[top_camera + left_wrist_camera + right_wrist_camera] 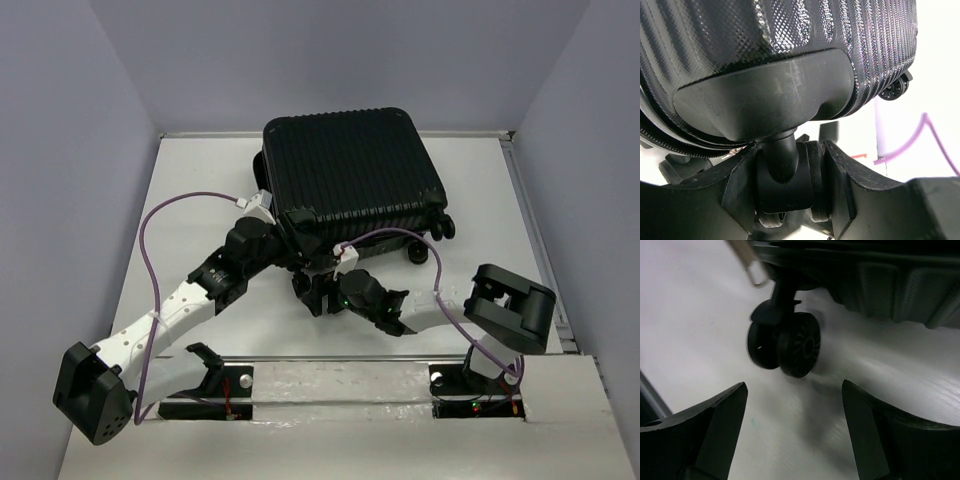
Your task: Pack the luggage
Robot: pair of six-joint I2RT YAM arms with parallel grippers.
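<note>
The white, faintly grained tabletop (190, 200) fills the middle of the top view. The luggage (355, 175) lies flat and closed on it in the upper centre, a black hard shell with rounded corners and parallel ribs; the left wrist view shows a fine diamond-stippled sheen on it. The left arm (175, 305) and right arm (430, 305), white and black, reach up to its lower edge, each trailing one purple cable (924, 120), two in all. The left hand (790, 167) is clamped on a caster wheel (782, 192) at the case's lower left corner, its matte black fingers (737, 192) pressed to either side of the doubled wheel beneath a smooth moulded housing. The right hand (793, 390) is spread open over bare tabletop, its two wedge-shaped fingers wide apart, short of a twin wheel (790, 345) with spoked faces in the upper middle of that frame. One small metal zip pull (752, 267) hangs at upper left.
</note>
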